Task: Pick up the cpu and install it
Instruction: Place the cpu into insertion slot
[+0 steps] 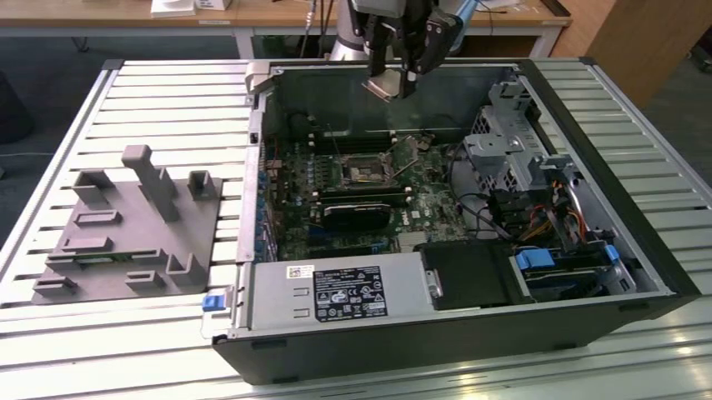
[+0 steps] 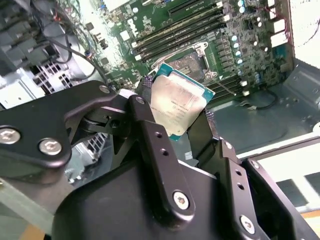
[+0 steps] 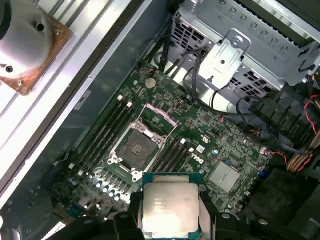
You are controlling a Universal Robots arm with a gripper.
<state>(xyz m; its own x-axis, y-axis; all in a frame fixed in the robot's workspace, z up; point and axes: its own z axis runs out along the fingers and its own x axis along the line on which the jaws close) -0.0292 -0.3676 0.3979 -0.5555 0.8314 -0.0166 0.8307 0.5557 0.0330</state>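
cpu (image 2: 177, 102): pinched by two opposite edges between the jaws, lid side facing both wrist views, held in the air over the open computer case (image 1: 445, 337), near its far wall in the exterior view. Judged light, stiff and flat. The metal lid looks smooth, so likely slippery. The underside is probably delicate, so the thin edges are the place to hold, as here, with modest force. The socket (image 3: 136, 150) on the motherboard (image 3: 200, 127) lies bare below, well apart from the chip. The case rests on a slatted bench (image 1: 167, 92).
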